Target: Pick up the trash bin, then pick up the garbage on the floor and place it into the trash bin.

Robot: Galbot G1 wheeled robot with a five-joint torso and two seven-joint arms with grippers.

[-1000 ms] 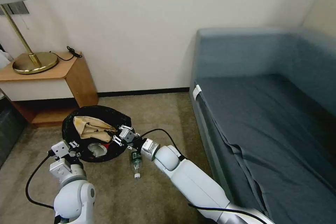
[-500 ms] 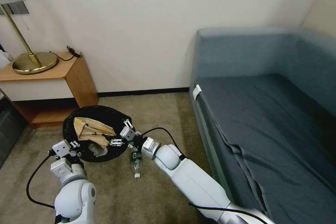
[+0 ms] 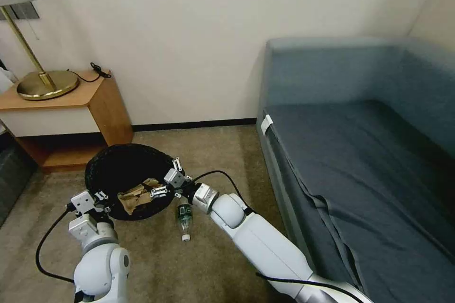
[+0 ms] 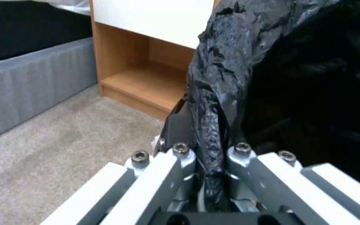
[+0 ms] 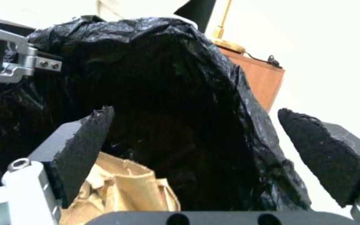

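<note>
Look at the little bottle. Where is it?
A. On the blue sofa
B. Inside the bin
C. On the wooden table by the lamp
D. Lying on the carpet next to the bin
D: the bottle lies on the carpet just beside the bin, under the right arm, outside the black bag.
</note>
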